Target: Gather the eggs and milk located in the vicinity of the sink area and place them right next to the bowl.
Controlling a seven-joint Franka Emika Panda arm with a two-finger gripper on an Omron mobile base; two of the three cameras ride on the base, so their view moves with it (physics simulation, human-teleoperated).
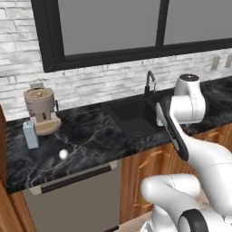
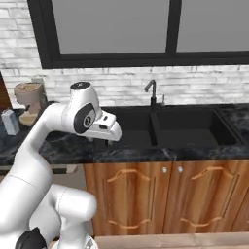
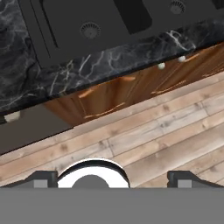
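My pincer (image 3: 112, 177) hangs wide apart, holding nothing, above the floor in front of the counter by the sink (image 3: 87, 26). My arm is folded high. Egg (image 1: 63, 154) and milk (image 1: 31, 134) sit well left; the bowl may be hidden.

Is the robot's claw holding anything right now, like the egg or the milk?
No, nothing is held. The claw is open, looking down at the floor. The egg and the milk sit on the counter.
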